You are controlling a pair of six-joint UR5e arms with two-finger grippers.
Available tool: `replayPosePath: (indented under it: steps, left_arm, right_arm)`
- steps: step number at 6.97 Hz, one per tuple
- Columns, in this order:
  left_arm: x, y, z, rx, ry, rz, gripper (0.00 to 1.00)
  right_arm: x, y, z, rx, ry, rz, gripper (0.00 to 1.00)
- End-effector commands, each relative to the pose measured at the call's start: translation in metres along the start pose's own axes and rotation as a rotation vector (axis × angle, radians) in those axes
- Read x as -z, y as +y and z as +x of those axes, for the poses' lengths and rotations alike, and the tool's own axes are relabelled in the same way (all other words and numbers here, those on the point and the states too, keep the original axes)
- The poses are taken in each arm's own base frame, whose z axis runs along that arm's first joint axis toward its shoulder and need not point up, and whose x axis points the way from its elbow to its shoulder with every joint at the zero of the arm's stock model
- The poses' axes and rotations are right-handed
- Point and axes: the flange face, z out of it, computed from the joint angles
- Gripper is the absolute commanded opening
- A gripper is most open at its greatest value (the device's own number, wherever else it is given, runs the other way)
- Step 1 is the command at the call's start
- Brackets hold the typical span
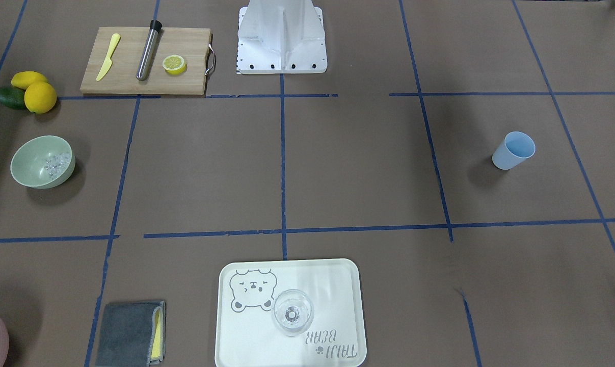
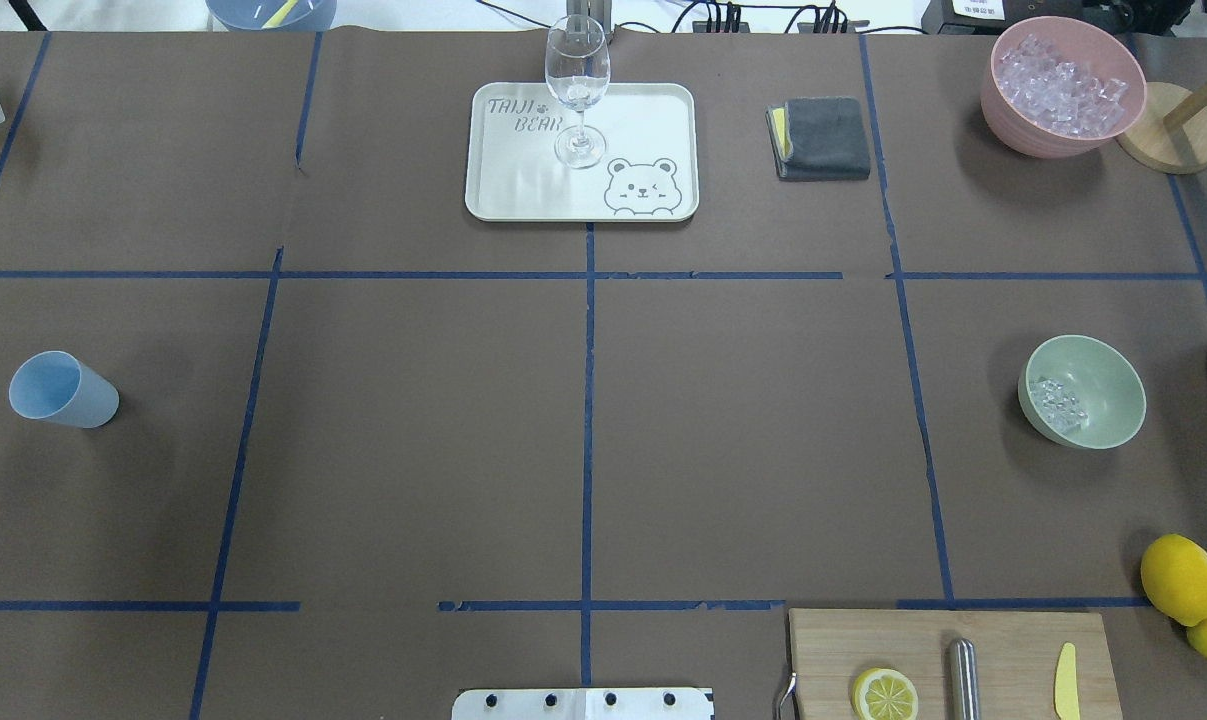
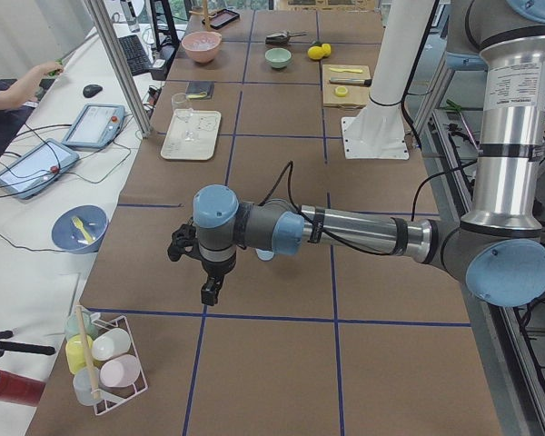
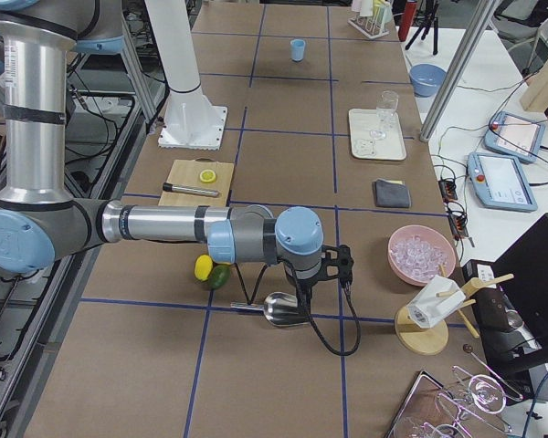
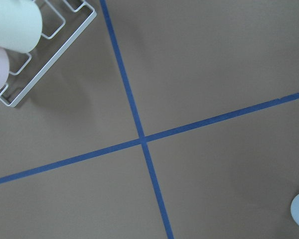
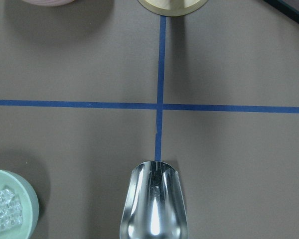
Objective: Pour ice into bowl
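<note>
Ice point(image 6: 2, 209) in bowl point(image 6: 31, 198), near scoop point(image 6: 154, 204) at right claw point(image 4: 301, 294).

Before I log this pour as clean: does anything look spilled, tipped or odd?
Nothing stands out. The small clear ice cubes lie inside the pale sage-green round bowl, none on the brown table cover; the clear stemmed glass stands upright on its white tray.
</note>
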Motion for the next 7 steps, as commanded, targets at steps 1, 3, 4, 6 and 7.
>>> replayPosePath:
  steps: [1,3,4,6,7]
  left_arm:
    - [0.0022,0.0124,-0.0173,0.045,-0.002,-0.005,1.0]
    - [-0.0029,0.0189,-0.0184,0.053,0.005,-0.016,1.0]
    - [-0.0029,0.0189,-0.0184,0.053,0.005,-0.016,1.0]
    - [-0.0028,0.0188,-0.0183,0.052,0.005,-0.015,1.0]
    - [-0.0028,0.0188,-0.0183,0.052,0.005,-0.015,1.0]
  right_arm:
    - [0.0019,-0.0021,-0.002,0.003,-0.001,0.006,1.0]
    - [0.0018,-0.002,-0.0021,-0.004,-0.003,0.005,1.0]
    - [0.0008,-0.0018,-0.0011,-0.006,-0.004,0.003,1.0]
    - [0.0016,-0.0026,-0.002,-0.007,-0.004,0.004,1.0]
    - [0.0015,-0.0032,-0.0015,-0.007,0.0,0.004,1.0]
